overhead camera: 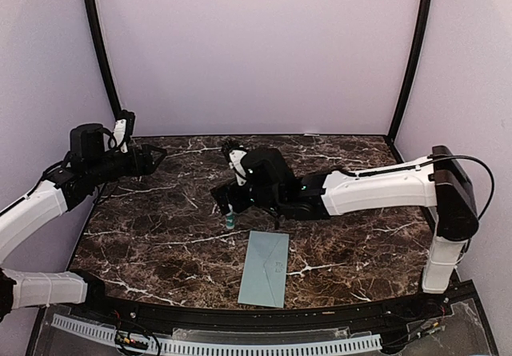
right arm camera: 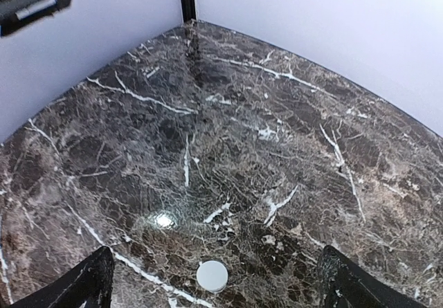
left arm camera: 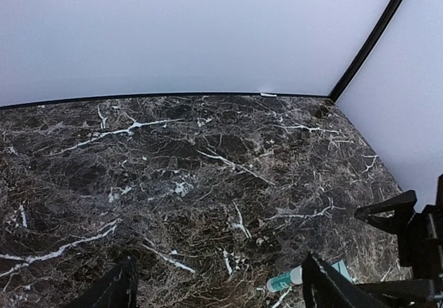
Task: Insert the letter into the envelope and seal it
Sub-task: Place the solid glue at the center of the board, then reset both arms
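One envelope [overhead camera: 264, 268] lies flat near the table's front edge, flap apparently folded down; the letter isn't in sight, prob. inside. Just beyond it the glue stick [overhead camera: 230, 219] stands upright under my right pincer [overhead camera: 230, 206], spread wide either side of its cap [right arm camera: 212, 276], so I'd stay centred & move straight vertical to avoid tipping it. My left pincer [overhead camera: 158, 158] hangs wide too, well apart at far left.
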Robot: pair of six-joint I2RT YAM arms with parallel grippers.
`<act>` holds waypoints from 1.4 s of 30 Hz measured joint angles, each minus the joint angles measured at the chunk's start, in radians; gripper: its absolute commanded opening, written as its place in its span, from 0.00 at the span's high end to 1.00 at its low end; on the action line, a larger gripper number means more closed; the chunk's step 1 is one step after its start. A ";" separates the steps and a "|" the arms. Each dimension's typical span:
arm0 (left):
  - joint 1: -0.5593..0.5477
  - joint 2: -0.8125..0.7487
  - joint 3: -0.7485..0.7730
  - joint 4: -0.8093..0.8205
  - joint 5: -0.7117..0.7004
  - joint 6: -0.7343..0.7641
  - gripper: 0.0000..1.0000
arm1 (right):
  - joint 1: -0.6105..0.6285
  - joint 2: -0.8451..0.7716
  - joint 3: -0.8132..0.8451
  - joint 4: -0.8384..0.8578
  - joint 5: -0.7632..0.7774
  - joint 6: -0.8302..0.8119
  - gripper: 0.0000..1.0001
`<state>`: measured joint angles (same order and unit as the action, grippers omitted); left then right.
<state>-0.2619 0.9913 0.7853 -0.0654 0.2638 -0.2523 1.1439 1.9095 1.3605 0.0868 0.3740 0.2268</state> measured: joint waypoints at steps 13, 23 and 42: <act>0.163 0.287 -0.147 0.347 -0.016 -0.073 0.16 | -0.333 -0.369 -0.198 -0.136 -0.146 0.082 0.02; 0.454 0.310 -0.321 0.647 0.053 -0.048 0.14 | -0.897 -0.542 -0.596 -0.071 -0.333 0.071 0.01; 0.455 0.304 -0.580 1.099 -0.036 0.067 0.11 | -1.099 -0.880 -1.284 0.734 -0.230 -0.106 0.01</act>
<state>0.1936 1.2949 0.2054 1.0336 0.2279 -0.1852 0.0448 1.0290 0.0765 0.8211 0.1444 0.1207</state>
